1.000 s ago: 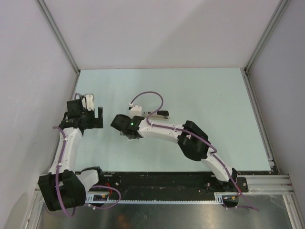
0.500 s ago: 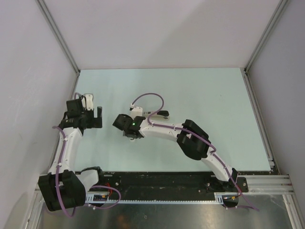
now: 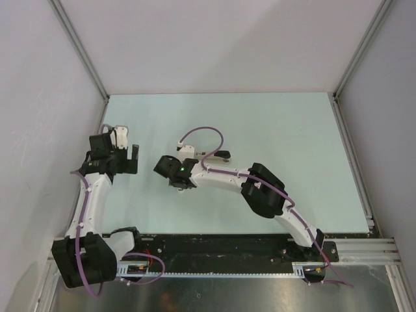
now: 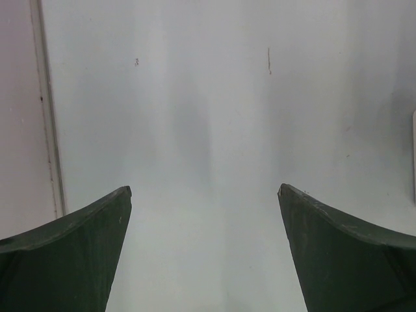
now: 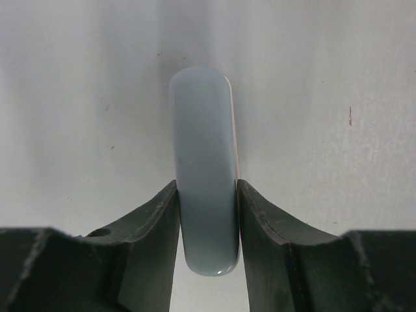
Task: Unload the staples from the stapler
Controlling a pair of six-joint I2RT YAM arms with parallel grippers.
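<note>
Noted: right gripper (image 5: 207, 183) closed snugly on both flanks of the pale grey stapler (image 5: 203, 130) on the table (image 5: 325, 97), judged pinned for opening; left gripper (image 4: 205, 188) spread wide, empty, held apart, apparently reserved for drawing out staples.

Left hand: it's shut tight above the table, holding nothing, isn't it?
Not shut. The left hand is wide open, its fingers far apart above the table, holding nothing; the left wrist view shows it.

Stapler (image 3: 218, 155) lies behind the right arm (image 3: 224, 175), whose pincer (image 5: 207, 186) straddles a block (image 5: 201, 130).
</note>
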